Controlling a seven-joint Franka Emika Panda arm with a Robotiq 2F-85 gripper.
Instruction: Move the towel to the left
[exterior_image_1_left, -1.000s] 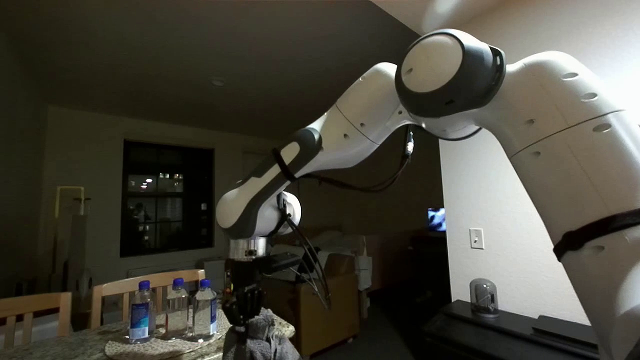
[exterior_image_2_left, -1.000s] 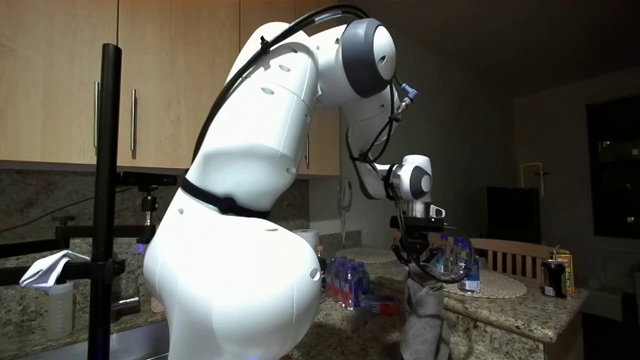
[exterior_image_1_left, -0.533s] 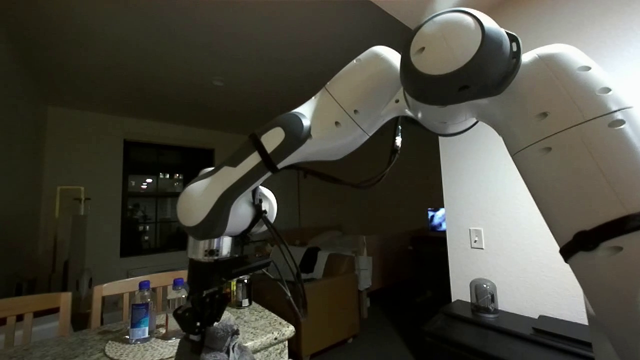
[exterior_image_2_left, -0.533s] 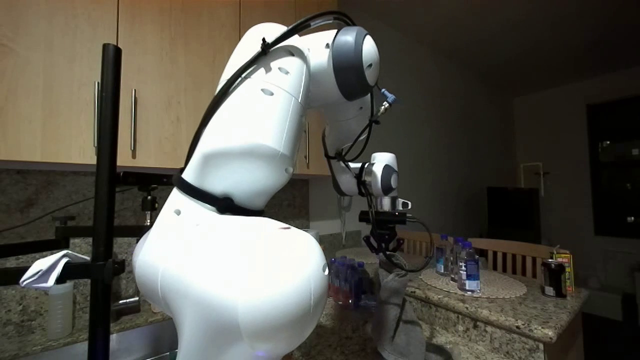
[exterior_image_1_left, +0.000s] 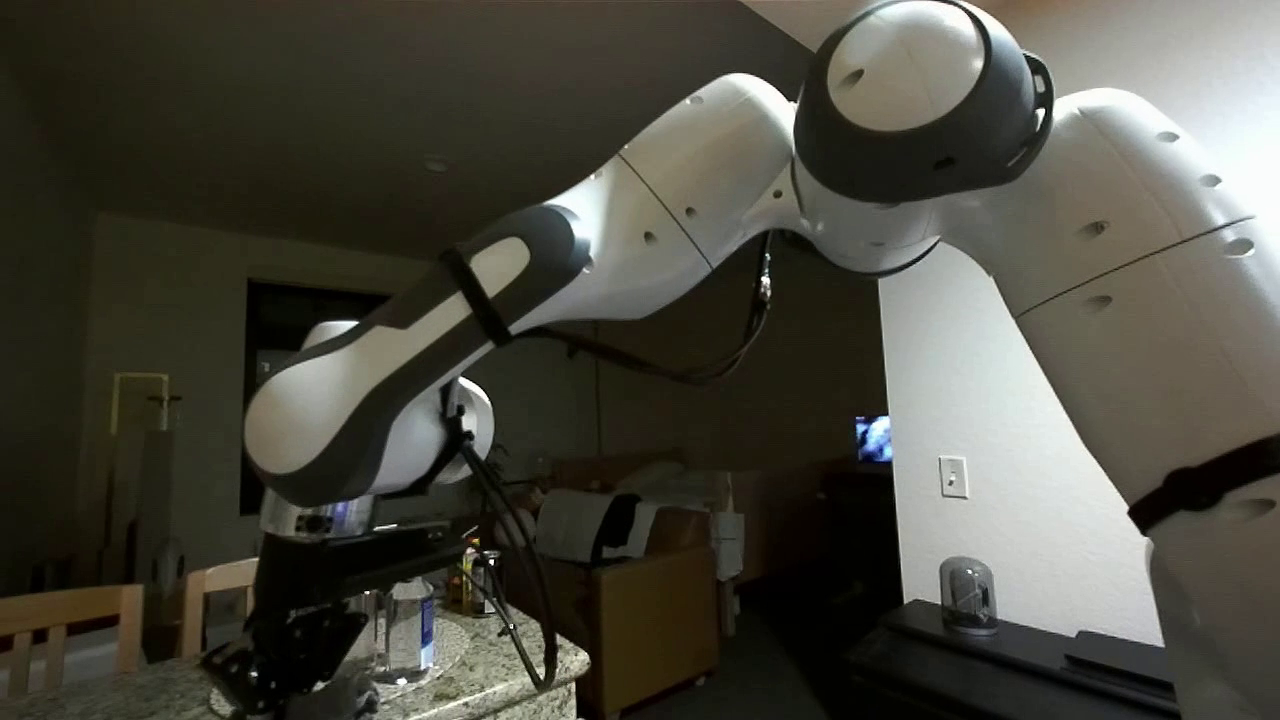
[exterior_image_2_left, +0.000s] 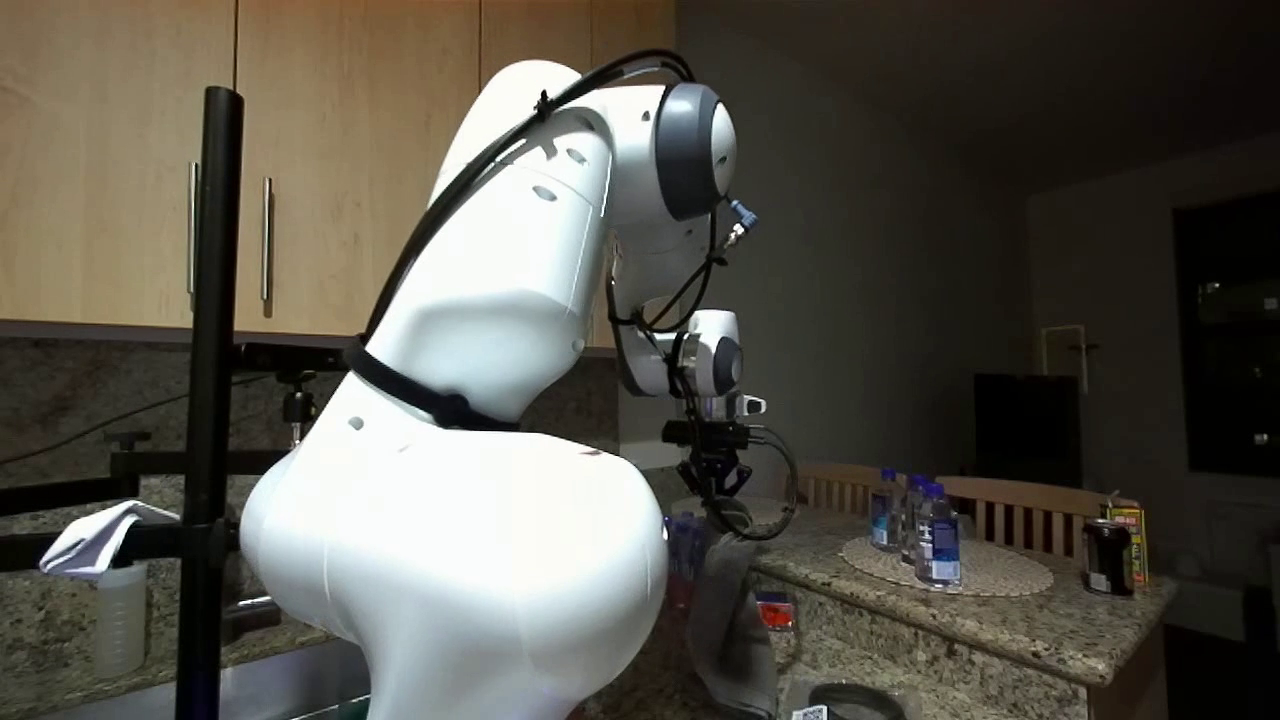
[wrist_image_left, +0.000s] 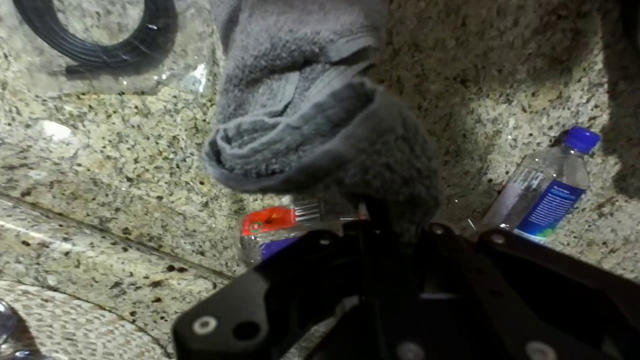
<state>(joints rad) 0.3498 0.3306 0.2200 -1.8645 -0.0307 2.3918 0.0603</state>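
Observation:
A grey folded towel (wrist_image_left: 300, 145) hangs from my gripper (wrist_image_left: 392, 225) in the wrist view. The gripper's dark fingers are shut on the bunched end of the towel. In an exterior view the towel (exterior_image_2_left: 725, 630) hangs down below the gripper (exterior_image_2_left: 718, 500), in front of the raised counter edge; whether its lower end touches the lower counter is hard to tell. In an exterior view only a bit of the towel (exterior_image_1_left: 340, 695) shows under the gripper (exterior_image_1_left: 285, 690) at the bottom edge.
A bottle (wrist_image_left: 542, 192) and a red-labelled bottle (wrist_image_left: 270, 222) lie on the granite below. A bagged black coil (wrist_image_left: 110, 55) lies nearby. On the raised counter (exterior_image_2_left: 1060, 640) stand several water bottles (exterior_image_2_left: 938, 540) on a woven mat (exterior_image_2_left: 1010, 575), and a dark can (exterior_image_2_left: 1108, 558).
The arm and gripper have moved left in both exterior views, carrying the towel along. The red-labelled bottle and the bagged coil now show beside the towel in an exterior view.

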